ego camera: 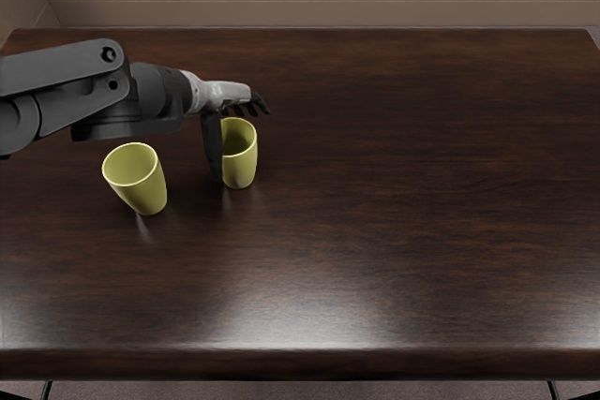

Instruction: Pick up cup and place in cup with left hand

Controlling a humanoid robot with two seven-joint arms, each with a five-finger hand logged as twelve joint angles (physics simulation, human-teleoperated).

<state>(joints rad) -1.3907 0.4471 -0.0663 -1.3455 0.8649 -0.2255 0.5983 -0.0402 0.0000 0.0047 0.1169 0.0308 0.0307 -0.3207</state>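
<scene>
The left arm [58, 70] comes in from the left edge, dark grey and jointed, and reaches across above the table [422, 194]. Below its forearm, and nearer the front edge, the left cup [142, 185] stands upright on the table. It is yellow-green, narrows toward its base, and its mouth faces up. It is apart from the hand and from the other cup.

Just right of that cup and farther back is the left hand [226, 97], pale on its back and dark at the fingers. It is spread: the thumb [213, 145] hangs down toward the table, well away from the fingers [259, 103], which reach out to the right with a slight bend. It pinches nothing.

The right cup [241, 158], also yellow-green, stands upright on the table just right of the thumb, its mouth open below the fingers. The thumb covers a little of its left side; whether they touch, I cannot tell. The two cups are side by side with a gap between them, neither inside the other. The table is dark brown wood, with a pale sheen near the front.
</scene>
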